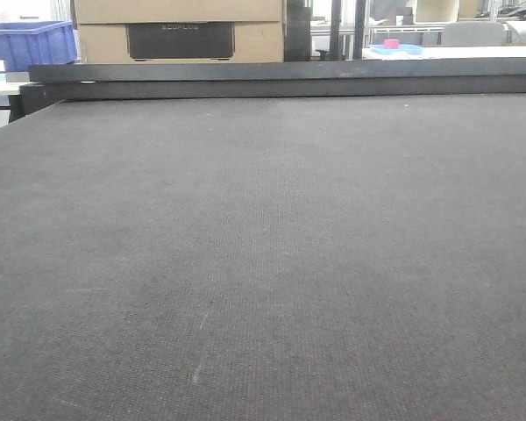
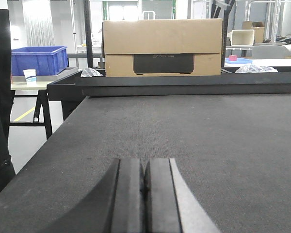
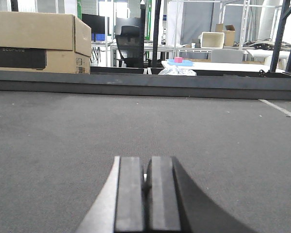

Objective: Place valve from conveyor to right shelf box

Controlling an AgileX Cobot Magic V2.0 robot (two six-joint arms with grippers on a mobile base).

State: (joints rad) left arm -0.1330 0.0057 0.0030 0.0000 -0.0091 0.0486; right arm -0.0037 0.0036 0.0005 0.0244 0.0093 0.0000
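The conveyor (image 1: 263, 263) is a wide dark grey woven belt that fills the front view, with a black rail (image 1: 289, 79) along its far edge. No valve shows in any view, and the right shelf box is out of view. My left gripper (image 2: 145, 162) hovers low over the belt (image 2: 194, 131) near its left edge, its two dark pads pressed together with nothing between them. Over the belt (image 3: 145, 126) my right gripper (image 3: 146, 160) is likewise shut and holds nothing. Neither gripper shows in the front view.
Beyond the rail stands a large cardboard box (image 2: 162, 46). A blue plastic crate (image 2: 39, 59) and a paper cup (image 2: 29, 75) sit on a side table at the left. A white table with a pink and blue item (image 3: 178, 61) lies further back.
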